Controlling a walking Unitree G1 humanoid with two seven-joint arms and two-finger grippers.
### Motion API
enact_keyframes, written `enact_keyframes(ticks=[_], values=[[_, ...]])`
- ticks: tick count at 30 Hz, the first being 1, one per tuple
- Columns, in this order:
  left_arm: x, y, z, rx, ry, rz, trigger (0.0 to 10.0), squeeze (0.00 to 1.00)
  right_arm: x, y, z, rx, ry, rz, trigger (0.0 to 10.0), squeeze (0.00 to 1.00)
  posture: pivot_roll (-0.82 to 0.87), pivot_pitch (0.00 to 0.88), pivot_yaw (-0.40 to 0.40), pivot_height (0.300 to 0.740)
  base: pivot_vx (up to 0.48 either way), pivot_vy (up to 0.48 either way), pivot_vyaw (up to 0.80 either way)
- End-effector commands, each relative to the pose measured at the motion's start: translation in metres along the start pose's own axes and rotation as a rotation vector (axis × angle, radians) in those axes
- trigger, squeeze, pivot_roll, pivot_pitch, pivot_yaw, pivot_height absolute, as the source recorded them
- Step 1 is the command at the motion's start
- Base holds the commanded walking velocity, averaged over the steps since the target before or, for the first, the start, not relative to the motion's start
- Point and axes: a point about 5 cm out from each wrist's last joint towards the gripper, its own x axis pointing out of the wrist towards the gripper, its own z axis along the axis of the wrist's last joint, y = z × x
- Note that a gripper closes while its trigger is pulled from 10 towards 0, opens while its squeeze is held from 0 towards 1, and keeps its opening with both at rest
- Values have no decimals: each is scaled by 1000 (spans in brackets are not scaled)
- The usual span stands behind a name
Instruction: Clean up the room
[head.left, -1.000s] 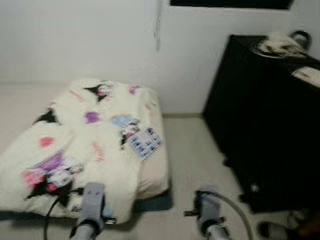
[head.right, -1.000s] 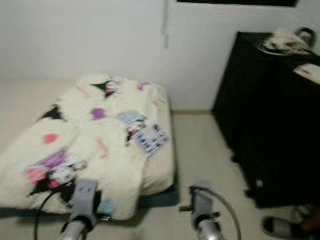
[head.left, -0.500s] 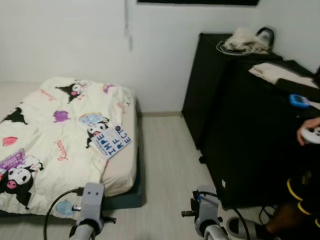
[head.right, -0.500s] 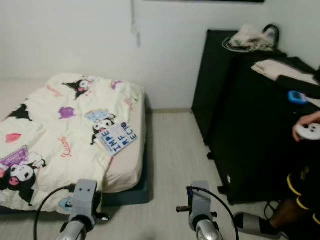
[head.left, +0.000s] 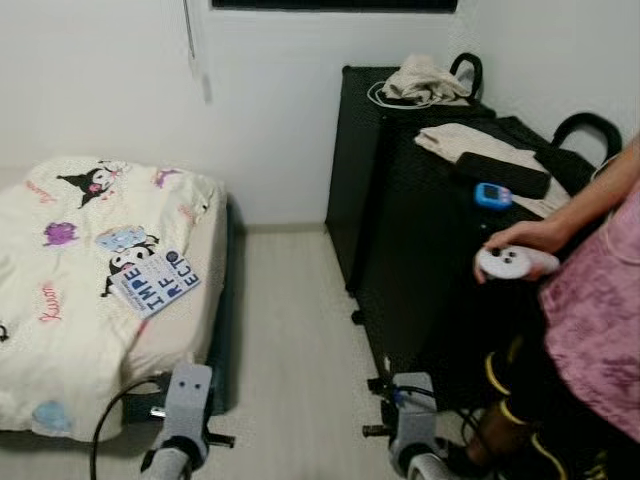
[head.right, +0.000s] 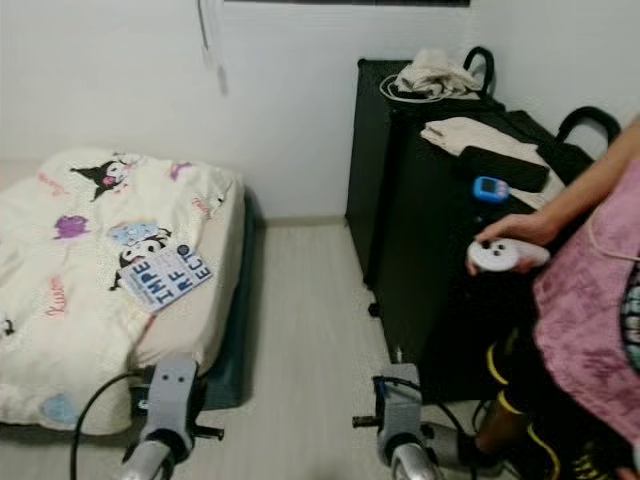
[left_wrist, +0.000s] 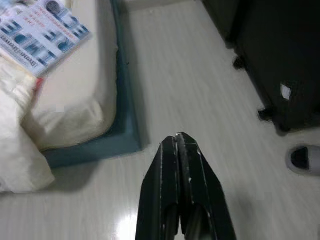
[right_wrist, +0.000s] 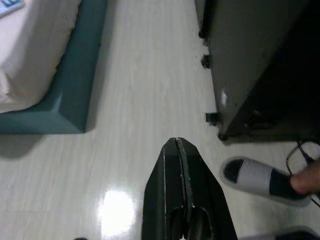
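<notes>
a booklet (head.left: 154, 284) with large blue letters lies flat on the bed (head.left: 170, 335) at about 9 o'clock in the head view, resting on a cream blanket (head.left: 60, 300) printed with cartoon figures, near the blanket's right edge. the mattress sits on a teal base (right_wrist: 70, 95) directly on the pale wood floor (head.left: 290, 350).

the left end effector (left_wrist: 177, 142) hangs low at about 7 o'clock, its two black fingers pressed together and holding nothing, over the floor just off the corner of the bed base. the right end effector (right_wrist: 176, 145) hangs at about 5 o'clock, fingers likewise pressed together and empty, above the floor near the foot of a black cabinet (head.left: 420, 250).

the cabinet stands against the white wall at 1 to 3 o'clock. on top of it are a heap of light cloth (head.left: 420, 78) with a white cable, a folded beige cloth (head.left: 465, 143), a flat black thing (head.left: 503, 173) and a small blue device (head.left: 492, 194).

at 3 to 4 o'clock a person in a pink top (head.left: 595, 320) stands beside the cabinet, a hand (head.left: 525, 238) holding a white controller (head.left: 510, 263). a foot in a grey and white slipper (right_wrist: 260, 180) rests on the floor close to the right end effector.
</notes>
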Motion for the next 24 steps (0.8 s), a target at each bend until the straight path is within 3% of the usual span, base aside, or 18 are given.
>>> enact_keyframes(ticks=[1, 4, 24], values=[[-1, 2, -1, 3, 12, -7, 10000, 0, -2, 2, -5, 10, 19, 4, 10000, 0, -38, 107, -28, 740, 0, 480, 0], [0, 2, 0, 11, 8, -3, 10000, 0, -2, 3, -6, 12, 20, 4, 10000, 0, -39, 108, -27, 740, 0, 480, 0], [-1, 5, 2, 6, -6, 12, 10000, 0, -1, 2, -3, 14, 13, 2, 10000, 0, -38, 119, -28, 740, 0, 0, 0]])
